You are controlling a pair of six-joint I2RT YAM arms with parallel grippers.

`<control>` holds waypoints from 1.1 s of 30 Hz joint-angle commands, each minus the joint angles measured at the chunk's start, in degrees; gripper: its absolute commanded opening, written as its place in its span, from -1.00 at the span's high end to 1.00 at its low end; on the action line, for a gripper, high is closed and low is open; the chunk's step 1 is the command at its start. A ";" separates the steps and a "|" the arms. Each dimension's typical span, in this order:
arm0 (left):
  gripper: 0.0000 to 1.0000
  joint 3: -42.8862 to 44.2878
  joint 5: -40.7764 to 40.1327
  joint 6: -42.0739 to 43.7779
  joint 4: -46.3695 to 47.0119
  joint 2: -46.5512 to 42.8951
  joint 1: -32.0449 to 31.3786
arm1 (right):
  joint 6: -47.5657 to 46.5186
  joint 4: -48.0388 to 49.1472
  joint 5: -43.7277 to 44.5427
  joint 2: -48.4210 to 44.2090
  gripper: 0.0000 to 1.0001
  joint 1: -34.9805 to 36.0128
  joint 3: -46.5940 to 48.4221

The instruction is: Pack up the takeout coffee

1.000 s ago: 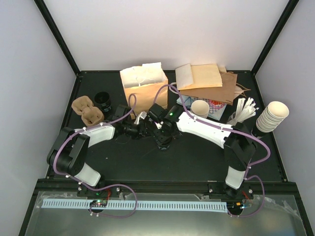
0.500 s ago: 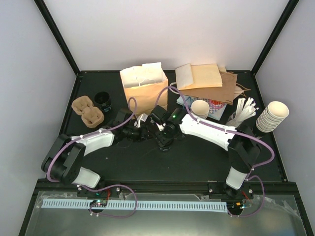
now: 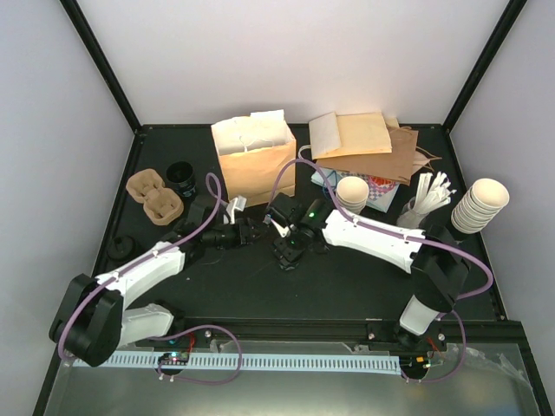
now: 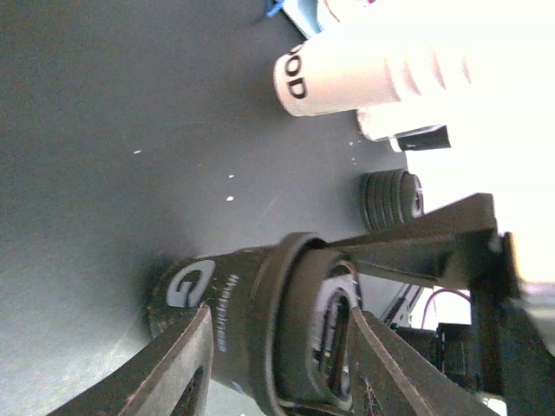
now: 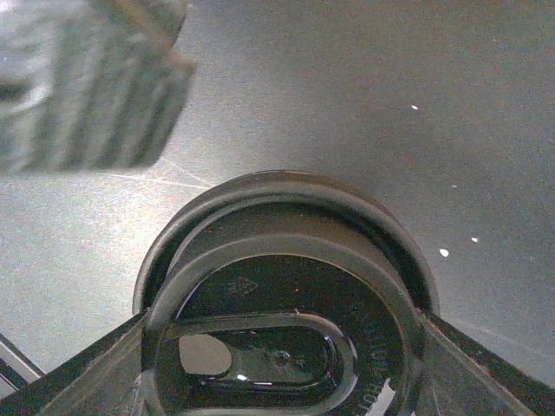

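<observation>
The takeout coffee (image 3: pixel 289 253) stands upright on the black table, just in front of the open brown paper bag (image 3: pixel 254 165). It looks dark, with white lettering and a black lid (image 5: pixel 286 286). My right gripper (image 3: pixel 290 245) comes down from above and is shut on the lid's rim, one finger (image 5: pixel 95 368) on each side. My left gripper (image 3: pixel 258 230) is level with the cup on its left and a little apart from it. It is open, and in the left wrist view its fingers (image 4: pixel 186 364) frame the cup (image 4: pixel 247 321).
Flat brown bags (image 3: pixel 364 143) lie at the back right. Near them are a short stack of cream cups (image 3: pixel 351 192), white sticks (image 3: pixel 429 195) and a stack of cream cups (image 3: pixel 477 206). Pulp trays (image 3: pixel 154 195) and black cups (image 3: pixel 182 178) stand at the left. Black lids (image 4: pixel 390 199) are stacked beyond the cup.
My left gripper's jaws have widened and come off the cup, and the left arm has raised them a little. The right gripper has kept its hold on the lid and shifted slightly.
</observation>
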 commanded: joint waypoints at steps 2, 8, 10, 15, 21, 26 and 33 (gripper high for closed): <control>0.10 -1.52 3.01 0.57 0.21 1.25 2.49 | -2.77 -0.61 -4.99 2.37 -0.46 3.68 -3.63; 0.12 -2.18 8.02 1.81 2.43 5.15 2.55 | -2.68 0.62 -5.19 2.88 -0.46 4.12 -4.23; 0.15 -2.66 8.98 1.83 3.47 5.68 2.56 | -2.73 0.68 -5.23 2.97 -0.46 4.13 -4.34; 0.21 -3.45 10.24 1.99 4.14 6.85 2.47 | -2.63 0.28 -5.06 3.36 -0.46 4.13 -4.27; 0.22 -4.55 9.78 3.87 2.71 7.87 2.47 | -3.01 -0.13 -5.30 3.88 -0.46 4.13 -3.75; 0.21 -4.76 8.28 4.47 2.10 12.39 2.47 | -3.53 -0.13 -6.15 3.76 -0.46 4.07 -3.81; 0.39 -4.48 6.36 6.53 -6.75 17.74 2.55 | -2.75 -3.33 -7.09 5.07 -0.46 4.09 -3.21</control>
